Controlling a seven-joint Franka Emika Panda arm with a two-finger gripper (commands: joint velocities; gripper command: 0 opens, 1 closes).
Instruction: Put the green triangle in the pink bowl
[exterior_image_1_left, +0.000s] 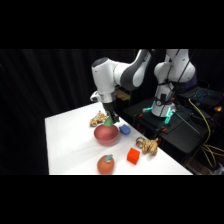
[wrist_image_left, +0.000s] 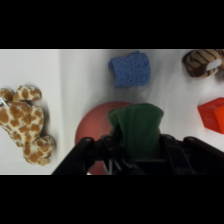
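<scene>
The green triangle (wrist_image_left: 136, 126) is a dark green wedge held between the fingers of my gripper (wrist_image_left: 136, 147), which is shut on it. In the side view the gripper (exterior_image_1_left: 111, 120) hangs just over the far rim of the pink bowl (exterior_image_1_left: 106, 134), with the green triangle (exterior_image_1_left: 108, 123) at its tip. In the wrist view the pink bowl (wrist_image_left: 90, 131) shows directly beneath the wedge, mostly hidden by the wedge and the black linkage.
A small blue block (exterior_image_1_left: 125, 130) lies right of the bowl, a spotted giraffe toy (exterior_image_1_left: 98, 119) behind it. A red cube (exterior_image_1_left: 132, 156), an orange-red fruit ball (exterior_image_1_left: 106, 164) and a striped plush toy (exterior_image_1_left: 148, 145) sit nearer the front. The table's right edge borders dark equipment.
</scene>
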